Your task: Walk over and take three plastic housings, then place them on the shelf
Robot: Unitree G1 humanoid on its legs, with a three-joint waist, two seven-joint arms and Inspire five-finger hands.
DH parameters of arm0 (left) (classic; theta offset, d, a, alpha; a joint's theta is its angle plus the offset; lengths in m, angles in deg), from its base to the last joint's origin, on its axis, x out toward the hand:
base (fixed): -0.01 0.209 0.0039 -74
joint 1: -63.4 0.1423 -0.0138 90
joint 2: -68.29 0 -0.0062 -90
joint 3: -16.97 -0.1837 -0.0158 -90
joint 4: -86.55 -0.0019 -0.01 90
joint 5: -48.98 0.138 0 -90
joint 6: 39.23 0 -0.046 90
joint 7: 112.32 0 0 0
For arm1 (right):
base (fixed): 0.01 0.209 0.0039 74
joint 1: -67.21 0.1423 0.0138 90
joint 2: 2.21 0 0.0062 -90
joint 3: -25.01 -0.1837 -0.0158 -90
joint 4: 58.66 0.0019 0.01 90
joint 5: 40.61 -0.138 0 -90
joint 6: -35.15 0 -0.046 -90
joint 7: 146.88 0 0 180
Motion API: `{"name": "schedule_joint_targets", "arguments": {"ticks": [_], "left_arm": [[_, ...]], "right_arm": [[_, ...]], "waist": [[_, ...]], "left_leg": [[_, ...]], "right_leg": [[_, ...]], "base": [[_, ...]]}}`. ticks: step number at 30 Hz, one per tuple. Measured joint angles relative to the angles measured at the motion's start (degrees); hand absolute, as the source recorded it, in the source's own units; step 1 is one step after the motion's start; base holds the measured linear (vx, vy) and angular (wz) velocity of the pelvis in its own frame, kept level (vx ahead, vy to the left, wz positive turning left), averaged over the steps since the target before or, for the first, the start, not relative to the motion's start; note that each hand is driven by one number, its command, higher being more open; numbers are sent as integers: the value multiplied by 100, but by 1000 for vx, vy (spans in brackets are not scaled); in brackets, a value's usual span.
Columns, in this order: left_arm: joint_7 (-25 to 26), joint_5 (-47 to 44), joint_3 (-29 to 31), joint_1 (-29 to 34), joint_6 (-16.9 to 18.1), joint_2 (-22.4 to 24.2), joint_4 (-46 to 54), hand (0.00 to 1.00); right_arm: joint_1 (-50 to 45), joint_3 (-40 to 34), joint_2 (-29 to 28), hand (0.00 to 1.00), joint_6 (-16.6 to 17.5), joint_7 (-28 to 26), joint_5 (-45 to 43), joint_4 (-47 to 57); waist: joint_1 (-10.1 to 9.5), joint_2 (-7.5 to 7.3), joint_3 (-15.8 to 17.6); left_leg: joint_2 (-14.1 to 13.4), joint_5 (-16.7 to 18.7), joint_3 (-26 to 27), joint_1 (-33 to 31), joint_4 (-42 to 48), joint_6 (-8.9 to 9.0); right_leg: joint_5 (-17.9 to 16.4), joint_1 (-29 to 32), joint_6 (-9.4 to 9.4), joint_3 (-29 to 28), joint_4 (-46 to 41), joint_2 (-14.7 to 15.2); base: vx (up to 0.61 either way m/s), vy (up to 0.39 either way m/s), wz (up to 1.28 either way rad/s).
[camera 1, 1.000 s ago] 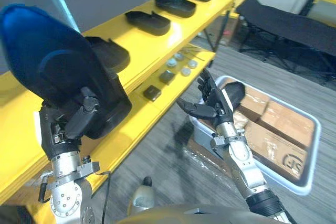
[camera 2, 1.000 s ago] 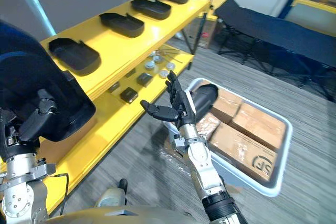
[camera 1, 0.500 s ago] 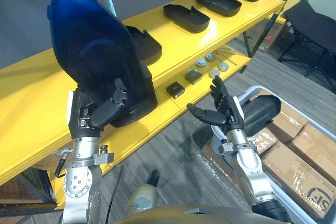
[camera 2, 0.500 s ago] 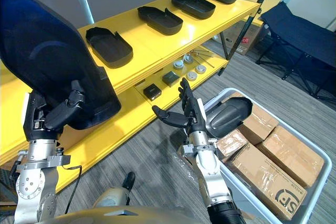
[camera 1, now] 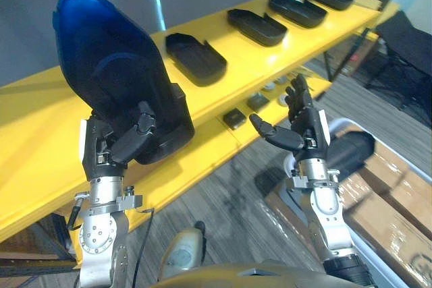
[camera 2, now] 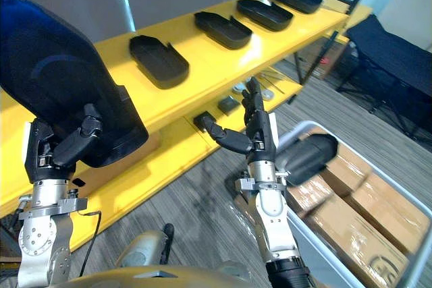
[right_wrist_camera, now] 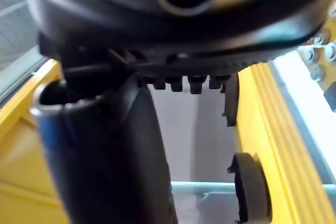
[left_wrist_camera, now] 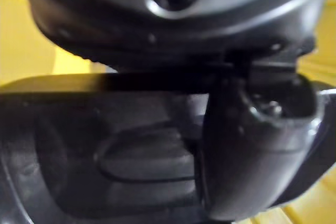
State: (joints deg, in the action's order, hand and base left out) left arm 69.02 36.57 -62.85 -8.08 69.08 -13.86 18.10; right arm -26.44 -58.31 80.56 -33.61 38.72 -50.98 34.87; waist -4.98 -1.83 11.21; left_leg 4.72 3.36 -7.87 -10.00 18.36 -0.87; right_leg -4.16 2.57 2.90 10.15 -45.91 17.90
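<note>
The yellow shelf (camera 2: 209, 65) is the biggest thing before me. Its top board runs from 8 o'clock up to 1 o'clock, with a lower board along its near edge.

Next in size is the grey bin (camera 2: 305, 123) at 4 o'clock, standing on the floor and packed with cardboard boxes (camera 2: 368, 210).

Then comes the blue-black housing (camera 1: 115, 85) at 10 o'clock. I hold it upright, rounded end up, over the near part of the shelf top. My left hand (camera 1: 125, 143) is curled round its lower end, thumb across the front face and fingers behind. In my left wrist view the thumb lies pressed against its dark shell.

Four housings (camera 1: 196, 57) lie hollow side up in a row on the shelf top, spaced apart, from 12 o'clock out to 1 o'clock.

One dark housing (camera 2: 307, 156) rests at the bin's far left corner, at 3 o'clock, on top of the boxes and just past my right wrist.

My right hand (camera 1: 297, 126) is raised at 3 o'clock between the shelf and the bin. Its fingers are straight and fanned upward, the thumb stretched toward the shelf, and it grips nothing.

Smallest are the black blocks (camera 1: 234, 118) on the lower board at 1 o'clock, just beyond that thumb. There are some small round parts near them that I cannot make out.
</note>
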Motion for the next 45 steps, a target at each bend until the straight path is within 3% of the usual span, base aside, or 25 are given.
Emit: {"name": "schedule_joint_targets", "arguments": {"ticks": [1,2,4,5,7,9,11,12,13,15,18,19,20,21,23,27,30,32,38,45], "left_arm": [[44,8,38,-3,-1,-85,0,0],[172,-2,115,-23,-2,-98,0,0],[260,-47,140,-150,-2,-103,-2,0],[271,-52,139,-191,-2,-104,-6,0],[302,-68,1,-422,-1,-99,-12,0],[300,-67,-99,-398,-1,-87,-11,0],[309,-68,-103,-268,0,-84,49,0],[319,-68,-106,-138,-13,71,54,0],[290,-67,-115,42,-12,179,91,0],[205,-67,-140,184,-11,237,119,0],[120,-72,-445,12,-4,235,97,0],[27,-35,-798,-299,-1,232,-15,0],[-25,-16,-929,-466,-1,230,-87,0],[-74,35,-1132,-725,-1,155,-159,0],[-67,217,-1184,-925,1,-58,-165,0],[-52,387,-898,-916,-18,-204,-165,0],[-23,440,-559,-841,-131,-195,-165,0],[-42,482,-412,-724,-188,-194,-161,0],[-530,584,-371,-721,-571,-253,-142,0],[-808,61,-379,-1227,-1461,-556,-469,0]], "right_arm": [[41,3,-62,100,18,-7,21,-17],[176,6,-34,100,62,-33,113,-33],[378,-27,58,100,177,-52,106,-17],[413,-47,74,100,199,-53,106,-4],[522,-72,292,100,236,25,112,317],[526,-71,404,100,246,46,215,648],[652,-66,475,100,297,-6,266,972],[848,-72,570,100,346,-28,260,1069],[996,-81,670,100,360,-39,193,1161],[1113,-204,760,100,385,-100,142,1228],[938,-653,753,100,386,-122,89,1441],[629,-1047,746,100,372,-80,111,1611],[501,-1199,739,100,361,-47,119,1653],[348,-1430,689,100,323,-16,134,1667],[174,-1577,649,100,304,-80,244,1676],[69,-1629,649,100,304,-435,142,1696],[70,-1608,614,100,306,-848,-491,1722],[58,-1532,465,100,307,-987,-633,1714],[-44,-1210,275,100,300,-839,-380,1714],[105,-1040,285,100,198,-1042,-435,1534]], "waist": [[37,16,22],[57,30,29],[74,153,65],[82,154,65],[117,215,62],[109,141,19],[33,-107,-132],[17,18,-168],[37,170,-252],[-35,250,-313],[236,263,-338],[393,291,-355],[450,312,-367],[513,301,-367],[547,254,-375],[640,238,-384],[611,220,-375],[635,225,-371],[685,255,-357],[702,330,-305]], "left_leg": [[72,-10,-110,117,-106,-97],[86,-27,-297,326,-236,-225],[60,-17,-556,458,-338,-246],[64,-14,-612,473,-345,-246],[106,79,-1061,515,-236,-127],[225,128,-1316,646,-253,-43],[435,287,-1358,646,-246,73],[256,560,-1174,606,-52,110],[-180,644,-640,499,70,223],[-440,616,-391,541,-61,324],[-1162,561,1021,356,-157,187],[-1559,301,2030,290,-211,137],[-1604,130,2274,312,-299,284],[-1461,-82,2378,386,-570,392],[-1214,-238,2345,575,-949,329],[-1057,-257,2366,879,-1142,304],[-987,-163,2156,819,-958,374],[-1007,-136,2171,807,-911,381],[-934,-323,2167,810,-1270,384],[-884,-636,2232,841,-1647,326]], "right_leg": [[-9,219,-5,-88,-409,21],[-541,428,-37,-104,-531,-167],[-923,552,-142,-96,343,-587],[-950,566,-162,-129,567,-666],[-880,675,-43,-717,1754,-1143],[-729,579,71,-884,2267,-1143],[-341,401,4,-750,2725,-922],[-125,218,151,-575,2871,-983],[-120,47,99,-379,3084,-1137],[-107,-110,46,-268,3267,-1261],[-92,-387,-3,431,3577,-1215],[-100,-502,-12,877,3631,-1102],[-102,-524,-11,1005,3628,-1057],[-100,-530,-6,1084,3613,-952],[-93,-561,7,1036,3616,-815],[-68,-718,44,803,3635,-724],[-48,-723,79,369,3922,-764],[32,-762,210,319,4062,-793],[73,-606,262,220,4148,-787],[267,-479,342,185,4212,-796]], "base": [[299,59,56],[250,30,53],[197,2,56],[233,-36,85],[193,-72,106],[251,-188,94],[251,-260,64],[210,-271,52],[195,-253,47],[164,-167,37],[136,-97,112],[104,-7,162],[107,77,152],[80,104,71],[94,128,29],[24,91,-5],[-62,39,-25],[-85,-4,-24],[-94,9,-4],[1,4,-2]]}}
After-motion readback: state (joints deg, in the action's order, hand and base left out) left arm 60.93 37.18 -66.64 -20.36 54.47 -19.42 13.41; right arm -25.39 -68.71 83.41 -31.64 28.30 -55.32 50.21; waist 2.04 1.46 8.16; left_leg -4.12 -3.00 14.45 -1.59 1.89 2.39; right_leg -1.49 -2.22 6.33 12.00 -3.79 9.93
